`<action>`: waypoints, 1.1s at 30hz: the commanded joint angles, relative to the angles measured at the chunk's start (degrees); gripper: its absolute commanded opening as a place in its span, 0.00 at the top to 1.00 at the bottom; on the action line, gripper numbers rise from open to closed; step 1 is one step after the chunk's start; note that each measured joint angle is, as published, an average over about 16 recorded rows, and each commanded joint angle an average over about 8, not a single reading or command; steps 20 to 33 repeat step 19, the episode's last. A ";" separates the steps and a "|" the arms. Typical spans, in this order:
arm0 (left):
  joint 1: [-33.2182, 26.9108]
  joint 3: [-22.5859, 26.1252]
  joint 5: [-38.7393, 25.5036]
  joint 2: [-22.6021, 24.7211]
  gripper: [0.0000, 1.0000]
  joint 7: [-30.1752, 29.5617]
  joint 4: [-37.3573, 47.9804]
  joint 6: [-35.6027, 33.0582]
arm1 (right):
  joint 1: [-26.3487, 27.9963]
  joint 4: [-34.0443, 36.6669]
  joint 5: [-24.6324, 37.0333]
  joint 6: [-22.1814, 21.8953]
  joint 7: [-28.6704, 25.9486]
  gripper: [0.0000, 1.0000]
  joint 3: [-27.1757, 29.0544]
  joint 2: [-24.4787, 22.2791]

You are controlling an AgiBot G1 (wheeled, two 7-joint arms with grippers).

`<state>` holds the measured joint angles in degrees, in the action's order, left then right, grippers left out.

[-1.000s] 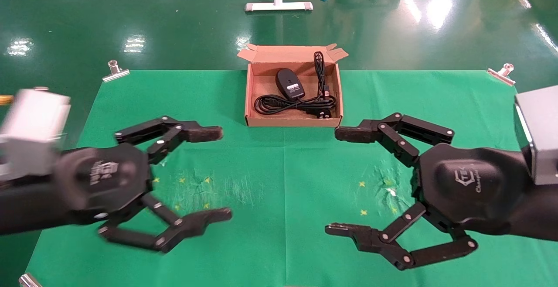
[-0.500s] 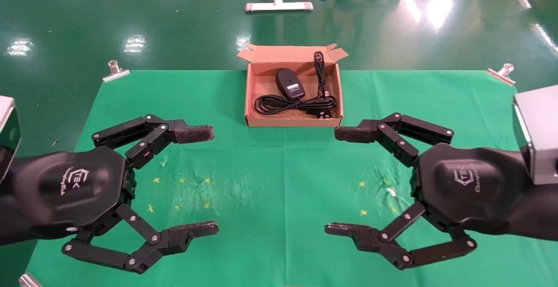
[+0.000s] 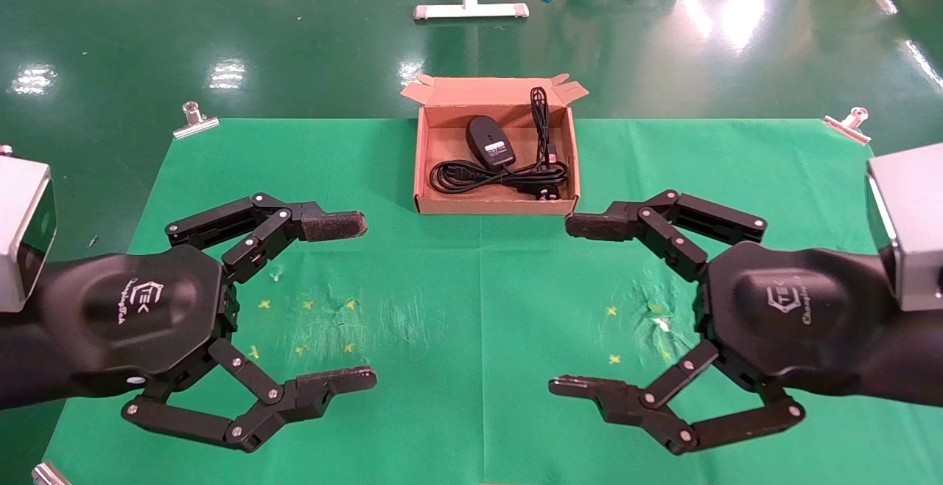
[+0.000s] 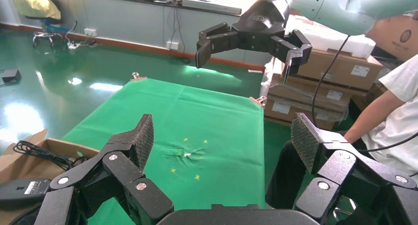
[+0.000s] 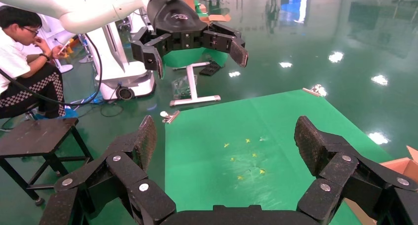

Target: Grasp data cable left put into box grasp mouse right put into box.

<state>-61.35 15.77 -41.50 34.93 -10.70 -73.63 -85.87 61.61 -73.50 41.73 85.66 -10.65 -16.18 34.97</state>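
The brown cardboard box (image 3: 422,161) stands at the far middle of the green mat. Inside it lie the black coiled data cable (image 3: 471,177) with its plug at the front right, and the dark mouse (image 3: 489,141), label up, with its thin cord running to the box's back. My left gripper (image 3: 361,301) is open and empty over the mat's left half. My right gripper (image 3: 573,306) is open and empty over the right half. Both are in front of the box and apart from it. The left wrist view shows the box (image 4: 59,147) and the mouse (image 4: 22,189) at its edge.
Metal clips (image 3: 195,121) (image 3: 849,125) pin the mat's far corners. Yellow cross marks (image 3: 324,315) (image 3: 633,330) and scuffs lie under each gripper. A white stand foot (image 3: 470,9) is on the floor beyond the table. A seated person (image 4: 389,116) and stacked cartons are off to the side.
My left arm has barely moved over the mat's left half, gripper staying open. My right arm and the box contents have not moved.
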 commanded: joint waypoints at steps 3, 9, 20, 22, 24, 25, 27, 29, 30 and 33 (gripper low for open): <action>-0.11 0.12 -0.18 0.04 0.00 -0.05 0.02 0.12 | 0.00 0.00 0.01 -0.01 0.00 0.00 0.00 0.00; -0.19 0.23 -0.34 0.07 0.00 -0.08 0.05 0.21 | 0.00 0.00 0.02 -0.01 0.00 0.00 0.00 0.00; -0.25 0.32 -0.46 0.10 0.00 -0.10 0.09 0.26 | 0.00 0.00 0.02 -0.02 0.00 0.00 0.00 0.00; -0.25 0.32 -0.46 0.10 0.00 -0.10 0.09 0.26 | 0.00 0.00 0.02 -0.02 0.00 0.00 0.00 0.00; -0.25 0.32 -0.46 0.10 0.00 -0.10 0.09 0.26 | 0.00 0.00 0.02 -0.02 0.00 0.00 0.00 0.00; -0.25 0.32 -0.46 0.10 0.00 -0.10 0.09 0.26 | 0.00 0.00 0.02 -0.02 0.00 0.00 0.00 0.00; -0.25 0.32 -0.46 0.10 0.00 -0.10 0.09 0.26 | 0.00 0.00 0.02 -0.02 0.00 0.00 0.00 0.00; -0.25 0.32 -0.46 0.10 0.00 -0.10 0.09 0.26 | 0.00 0.00 0.02 -0.02 0.00 0.00 0.00 0.00; -0.25 0.32 -0.46 0.10 0.00 -0.10 0.09 0.26 | 0.00 0.00 0.02 -0.02 0.00 0.00 0.00 0.00; -0.25 0.32 -0.46 0.10 0.00 -0.10 0.09 0.26 | 0.00 0.00 0.02 -0.02 0.00 0.00 0.00 0.00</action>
